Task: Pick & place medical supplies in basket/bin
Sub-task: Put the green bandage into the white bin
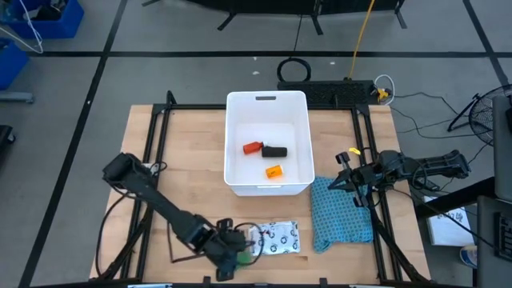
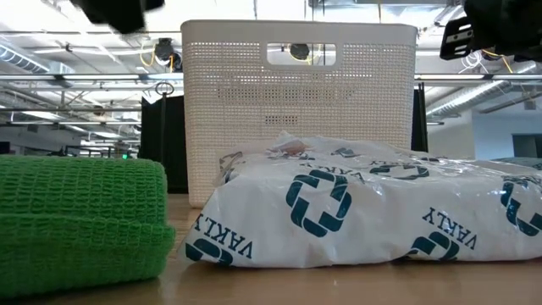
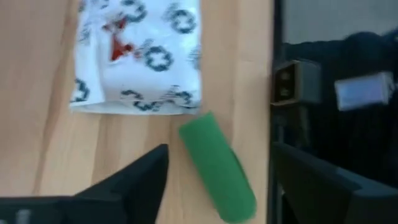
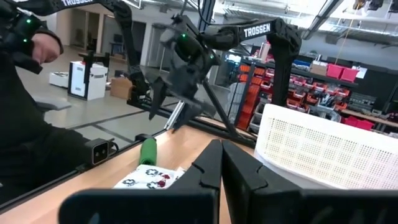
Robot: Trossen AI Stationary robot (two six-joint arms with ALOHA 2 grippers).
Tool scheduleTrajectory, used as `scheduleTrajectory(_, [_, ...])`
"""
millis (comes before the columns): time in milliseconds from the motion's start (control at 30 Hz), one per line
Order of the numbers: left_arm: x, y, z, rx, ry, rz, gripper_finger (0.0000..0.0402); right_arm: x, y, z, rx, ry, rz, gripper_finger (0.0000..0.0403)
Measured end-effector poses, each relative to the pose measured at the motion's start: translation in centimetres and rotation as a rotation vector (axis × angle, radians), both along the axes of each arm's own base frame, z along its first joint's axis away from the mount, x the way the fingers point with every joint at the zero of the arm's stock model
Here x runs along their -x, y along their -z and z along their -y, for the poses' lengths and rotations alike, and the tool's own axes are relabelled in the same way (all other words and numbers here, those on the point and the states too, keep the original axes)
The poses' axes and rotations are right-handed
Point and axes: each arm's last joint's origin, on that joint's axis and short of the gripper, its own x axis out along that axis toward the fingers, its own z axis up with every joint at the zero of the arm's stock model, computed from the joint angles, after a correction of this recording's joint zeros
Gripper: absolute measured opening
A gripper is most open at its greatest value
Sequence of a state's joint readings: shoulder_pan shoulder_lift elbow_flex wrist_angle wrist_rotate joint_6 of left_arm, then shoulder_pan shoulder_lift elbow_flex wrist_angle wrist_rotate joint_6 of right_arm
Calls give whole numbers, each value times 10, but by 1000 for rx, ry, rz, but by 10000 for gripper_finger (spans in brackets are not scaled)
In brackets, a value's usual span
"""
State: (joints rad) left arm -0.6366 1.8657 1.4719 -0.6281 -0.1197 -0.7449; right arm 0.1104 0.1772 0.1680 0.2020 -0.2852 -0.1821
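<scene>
From above, the left gripper (image 1: 226,254) hangs over the green roll (image 1: 240,258) at the table's near edge, just beside the printed white pouch (image 1: 276,238); the white bin (image 1: 267,104) sits well behind.

The left wrist view shows jaws spread wide and empty, probably straddling the roll, which lies lengthwise between them.

The right gripper (image 4: 221,163), clenched, waits beside the bin.

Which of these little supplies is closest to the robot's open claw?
The green roll, lying on the table between the left gripper's open fingers beside the white pouch. The orange and black pieces lie inside the white bin.
</scene>
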Motion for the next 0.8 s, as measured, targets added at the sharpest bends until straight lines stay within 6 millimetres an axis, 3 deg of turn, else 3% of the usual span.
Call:
scheduleTrajectory(100, [-10, 14, -8, 44, -31, -77, 332, 0, 0, 0, 9, 1, 4, 0])
scheduleTrajectory(233, [-19, 34, -10, 118, -29, -182, 358, 0, 0, 0, 18, 3, 10, 0])
scheduleTrajectory(333, [-22, 44, -10, 142, -13, -235, 362, 0, -1, 0, 28, 5, 23, 0])
scheduleTrajectory(800, [-23, 52, 2, 169, -149, -211, 363, 0, -1, 2, 8, 56, 17, 0])
